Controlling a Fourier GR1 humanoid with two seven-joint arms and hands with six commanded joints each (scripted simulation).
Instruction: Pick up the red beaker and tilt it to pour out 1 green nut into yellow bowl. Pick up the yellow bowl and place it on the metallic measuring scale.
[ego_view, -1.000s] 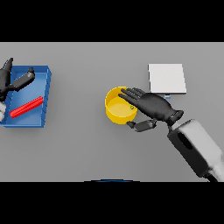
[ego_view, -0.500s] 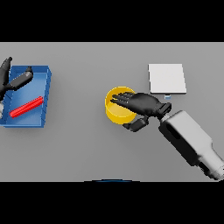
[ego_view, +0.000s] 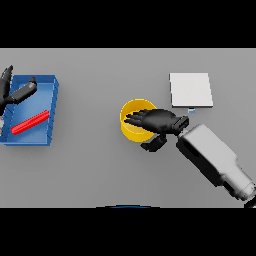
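The yellow bowl (ego_view: 131, 121) stands at the table's middle. My right hand (ego_view: 159, 122) lies across its right half, fingers straight and reaching over the bowl's inside, thumb (ego_view: 153, 144) outside below the rim; it is open. What is inside the bowl is hidden. The red beaker (ego_view: 30, 122) lies on its side in the blue tray (ego_view: 52, 111) at the far left. My left hand (ego_view: 14, 91) hovers at the tray's upper left corner, open, apart from the beaker. The metallic scale (ego_view: 190, 90) is a pale square plate up and right of the bowl.
The blue tray's walls surround the beaker at the left edge. My right forearm (ego_view: 212, 157) slants across the lower right of the table, just below the scale.
My right hand has slid left, from the bowl's right rim to farther over its inside, and the forearm has swung with it. The left hand has barely moved.
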